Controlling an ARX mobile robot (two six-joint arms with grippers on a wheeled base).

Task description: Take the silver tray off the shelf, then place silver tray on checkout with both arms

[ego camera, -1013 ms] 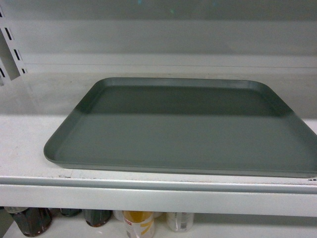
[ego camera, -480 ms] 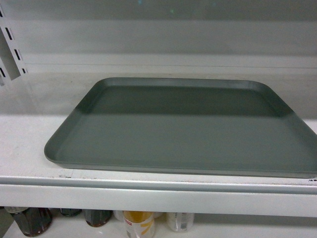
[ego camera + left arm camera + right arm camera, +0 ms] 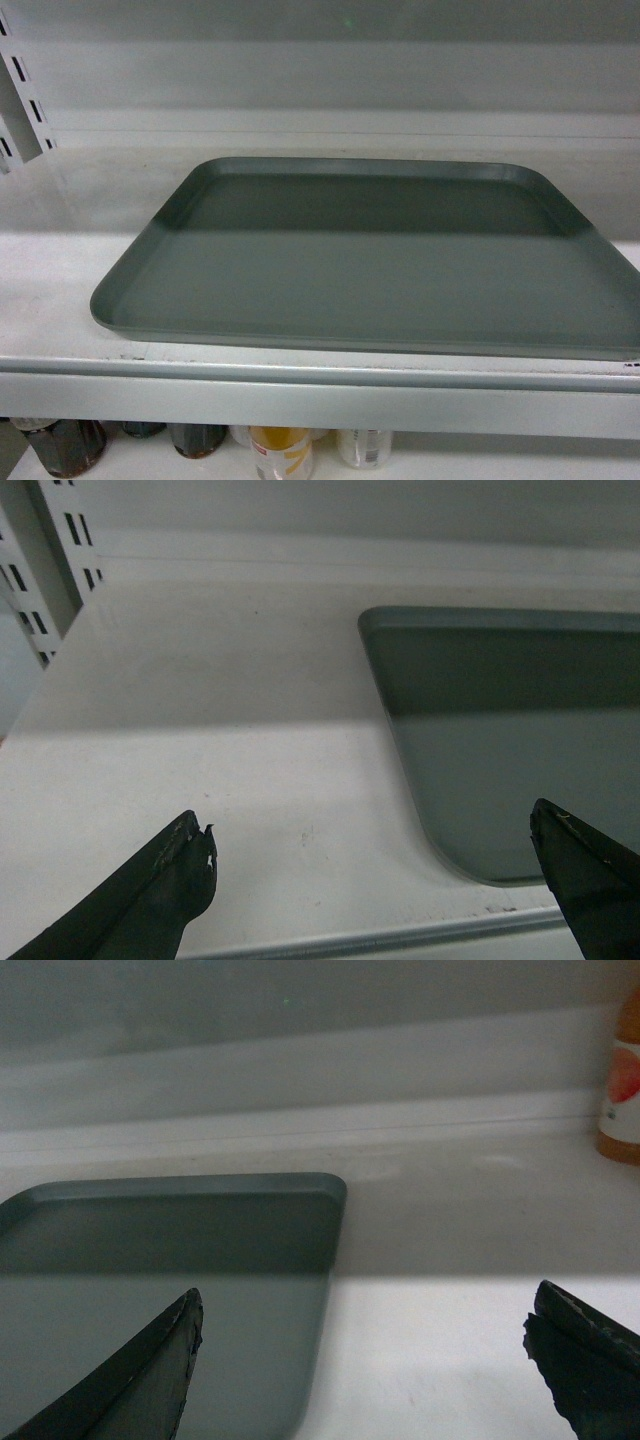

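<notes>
The silver tray [image 3: 370, 260] lies flat on the white shelf [image 3: 50, 290], its front rim close to the shelf's grey edge strip. Neither gripper shows in the head view. In the left wrist view my left gripper [image 3: 370, 835] stands open above the shelf's front edge, its jaws straddling the tray [image 3: 510, 730] at its near left corner without touching it. In the right wrist view my right gripper [image 3: 365, 1320] is open too, spread across the tray [image 3: 170, 1260] at its right edge, with bare shelf [image 3: 440, 1340] between the fingers. The checkout is out of view.
A slotted white upright [image 3: 22, 90] rises at the shelf's left end. Bottles and cans [image 3: 280, 452] stand on the shelf below. An orange-labelled bottle [image 3: 622, 1080] stands at the far right of the tray's shelf.
The head view has shifted very slightly; the tray lies where it did.
</notes>
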